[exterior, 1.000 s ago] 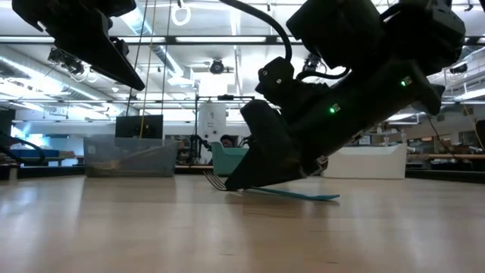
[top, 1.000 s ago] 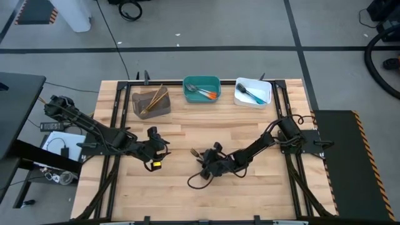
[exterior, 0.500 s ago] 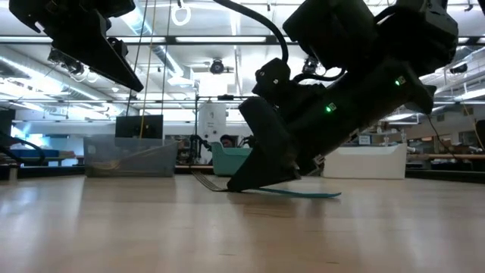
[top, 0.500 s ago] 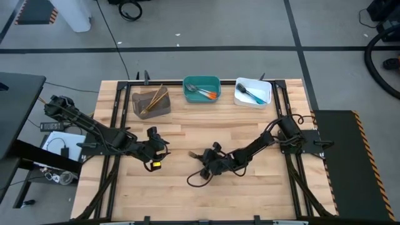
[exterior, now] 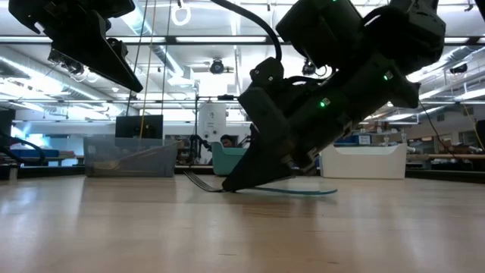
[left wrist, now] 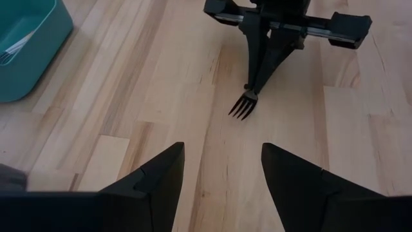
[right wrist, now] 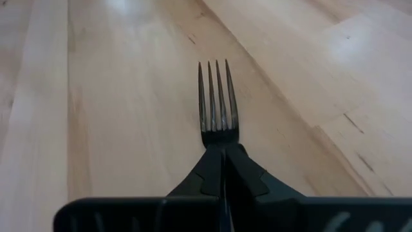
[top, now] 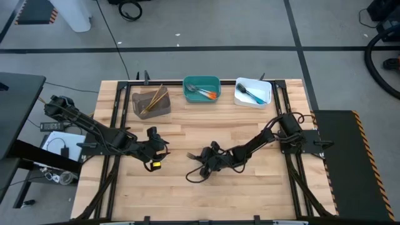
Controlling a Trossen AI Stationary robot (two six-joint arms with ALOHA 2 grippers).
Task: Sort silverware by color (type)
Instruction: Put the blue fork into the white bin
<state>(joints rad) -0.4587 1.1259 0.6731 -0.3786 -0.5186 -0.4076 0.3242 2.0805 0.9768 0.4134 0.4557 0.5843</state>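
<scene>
Low at the high view's centre, the right gripper has its jaws pinched shut on the neck of a dark-tined, teal-handled fork, tines protruding, ready for lifting to its bin. The left gripper waits at centre-left, jaws wide and empty.

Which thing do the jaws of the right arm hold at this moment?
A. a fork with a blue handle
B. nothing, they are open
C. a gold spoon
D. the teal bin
A: the right gripper is shut on the fork, whose tines stick out in front of it, and the low view shows its blue handle lying behind on the table.
</scene>
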